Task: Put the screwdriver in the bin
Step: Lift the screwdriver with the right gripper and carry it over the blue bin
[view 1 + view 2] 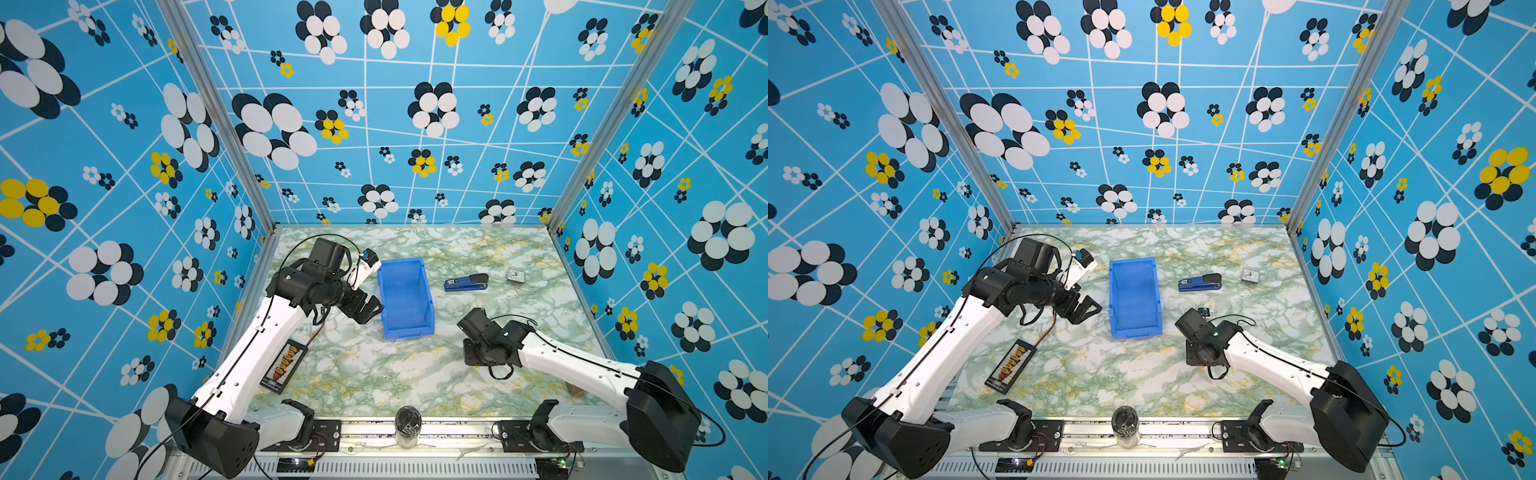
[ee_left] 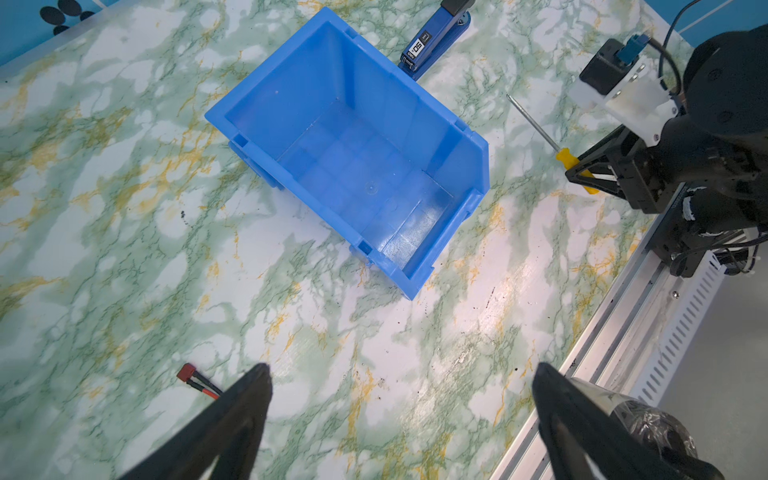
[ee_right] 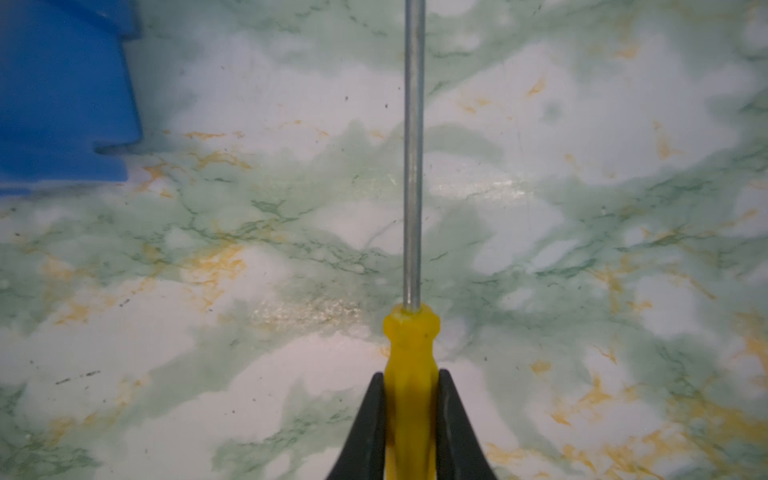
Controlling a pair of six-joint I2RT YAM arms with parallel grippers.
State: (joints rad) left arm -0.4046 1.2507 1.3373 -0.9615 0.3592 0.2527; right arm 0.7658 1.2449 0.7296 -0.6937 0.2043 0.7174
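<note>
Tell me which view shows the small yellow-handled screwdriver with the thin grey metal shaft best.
The right wrist view: it shows the yellow-handled, grey-shafted screwdriver close up, its handle clamped in the black right end effector. The left wrist view shows it small, nearly whole. Both top views hide it under the right arm.

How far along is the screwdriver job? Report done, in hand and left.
Done: the right gripper is shut on the yellow handle of the screwdriver. In hand: the screwdriver is low over the table, beside the bin, outside it. Left: lift it, carry it over the rim, release; the bin is empty.
</note>
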